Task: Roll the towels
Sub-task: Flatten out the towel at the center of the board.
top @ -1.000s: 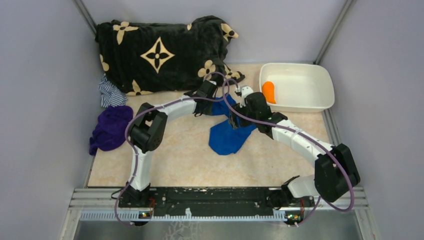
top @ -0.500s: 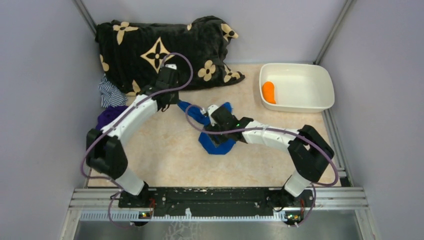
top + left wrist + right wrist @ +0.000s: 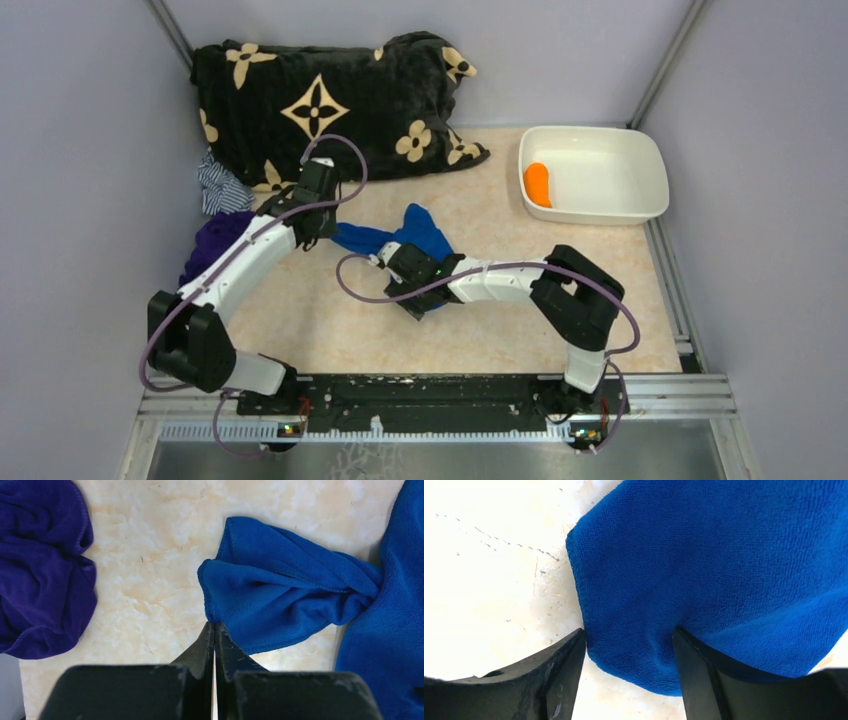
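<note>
A blue towel (image 3: 418,232) lies bunched and twisted mid-table. My left gripper (image 3: 322,226) is shut on its left corner; in the left wrist view the jaws (image 3: 215,626) meet on the hem of the blue towel (image 3: 285,600). My right gripper (image 3: 402,276) is at the towel's near end. In the right wrist view its fingers (image 3: 629,652) stand mostly open with a thick fold of the blue towel (image 3: 704,570) between them. A purple towel (image 3: 215,255) lies crumpled at the left edge and also shows in the left wrist view (image 3: 40,580).
A black cushion with tan flowers (image 3: 320,100) fills the back left. A striped cloth (image 3: 220,188) lies beside it. A white tub (image 3: 600,205) at the back right holds an orange item (image 3: 538,183). Grey walls close in three sides.
Both arms swung left, the right one also towards the near edge, dragging the blue towel with them. The towel went from a flat lobe to a twisted bunch. The left gripper came up off the table.
</note>
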`<state>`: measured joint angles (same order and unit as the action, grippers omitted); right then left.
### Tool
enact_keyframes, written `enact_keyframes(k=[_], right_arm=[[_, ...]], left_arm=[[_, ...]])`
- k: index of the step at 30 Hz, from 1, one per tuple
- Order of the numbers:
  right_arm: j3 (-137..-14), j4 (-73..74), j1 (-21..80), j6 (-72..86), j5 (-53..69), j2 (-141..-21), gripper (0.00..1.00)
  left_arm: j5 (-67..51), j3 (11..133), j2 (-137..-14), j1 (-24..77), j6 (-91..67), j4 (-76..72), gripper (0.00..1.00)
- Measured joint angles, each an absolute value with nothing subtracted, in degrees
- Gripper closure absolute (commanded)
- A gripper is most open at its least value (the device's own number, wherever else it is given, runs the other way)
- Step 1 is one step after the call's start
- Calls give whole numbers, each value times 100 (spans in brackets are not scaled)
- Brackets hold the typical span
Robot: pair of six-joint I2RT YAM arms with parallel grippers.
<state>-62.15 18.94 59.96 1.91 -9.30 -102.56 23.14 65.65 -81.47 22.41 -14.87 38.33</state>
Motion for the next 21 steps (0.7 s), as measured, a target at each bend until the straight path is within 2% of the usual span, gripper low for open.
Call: enact_keyframes(k=[2,3,5,6,7,14,21], right_arm=[[-6298,1903,6001,145,-956,-10335,46],[-6324,1894,6001,139,-963,-10366,54],[-6357,1883,6001,110,-1013,-10398,76],[-6357,1892,6001,99,-1063,-10401,91],[-6357,1918,6001,51,-1096,-10401,100],[-6569,2554,5780,-45,-1120,-10237,100],[-7684,3448,4593,-102,-749,-9137,100]], left_arm=[[2344,6563,-8062,2228,-1448,3839,100],[2368,6563,-8023,2206,-1433,3839,100],[2421,6563,-7953,2196,-1389,3848,100],[2456,6563,-7922,2191,-1363,3857,100],[2491,6552,-7887,2180,-1343,3857,100],[2864,6208,-7395,2064,-1162,3857,100],[3242,5889,-6573,1949,-1020,3756,100]])
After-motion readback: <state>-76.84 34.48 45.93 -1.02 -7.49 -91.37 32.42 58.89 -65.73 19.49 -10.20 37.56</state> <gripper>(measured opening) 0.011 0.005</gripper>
